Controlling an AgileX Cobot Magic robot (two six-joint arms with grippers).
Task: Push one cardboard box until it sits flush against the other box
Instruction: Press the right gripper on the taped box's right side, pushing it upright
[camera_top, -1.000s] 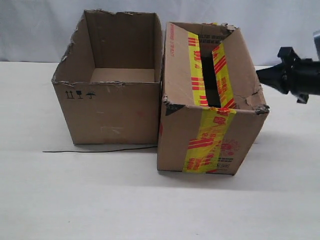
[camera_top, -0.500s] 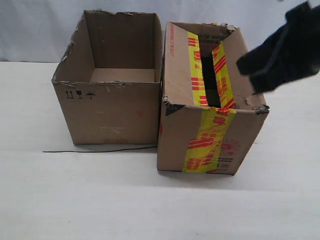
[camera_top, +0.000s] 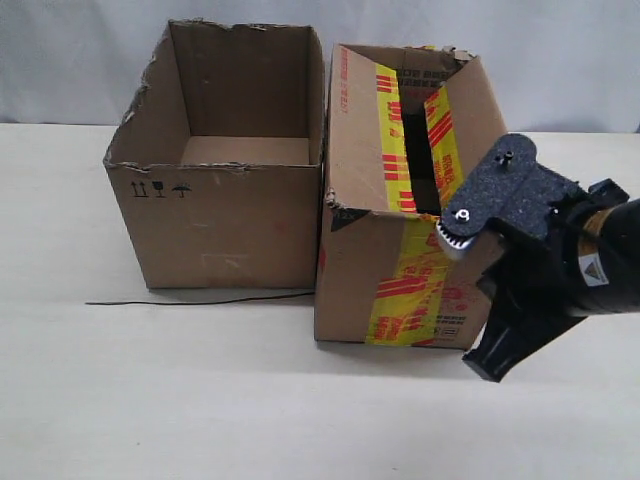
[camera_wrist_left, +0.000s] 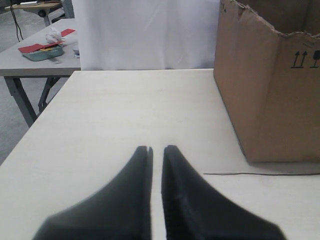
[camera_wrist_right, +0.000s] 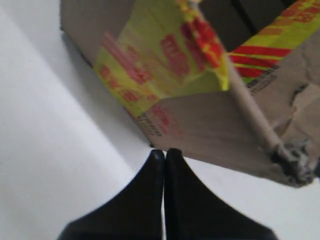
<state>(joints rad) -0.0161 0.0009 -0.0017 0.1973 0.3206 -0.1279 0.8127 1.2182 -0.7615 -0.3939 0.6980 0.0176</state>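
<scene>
Your right pincer (camera_wrist_right: 161, 152) is closed, fingers pressed together with nothing between them, and its tips sit just beside the low corner of the taped box (camera_wrist_right: 200, 105); whether they touch the cardboard, cannot tell. In the exterior view that right pincer (camera_top: 492, 366) points down toward the surface (camera_top: 150, 400) at the taped box's (camera_top: 420, 250) right front side, with the arm's black body covering part of that box's right wall. Your left pincer (camera_wrist_left: 157, 149) is closed down to a thin slit, gripping nothing, low over the bare surface (camera_wrist_left: 125, 110) and well apart from the plain box (camera_wrist_left: 270, 90). The plain box (camera_top: 220, 200), with a ragged rim and small black symbols near its front left corner, stands upright and open on the left. The taped box stands right next to it on the right, yellow-and-red tape over its top and front, its front face nearer the camera than the plain box's front. Their facing walls look to meet along the seam; fully flush or not, cannot tell. A thin black wire (camera_top: 200, 299) lies on the surface along the plain box's front base.
</scene>
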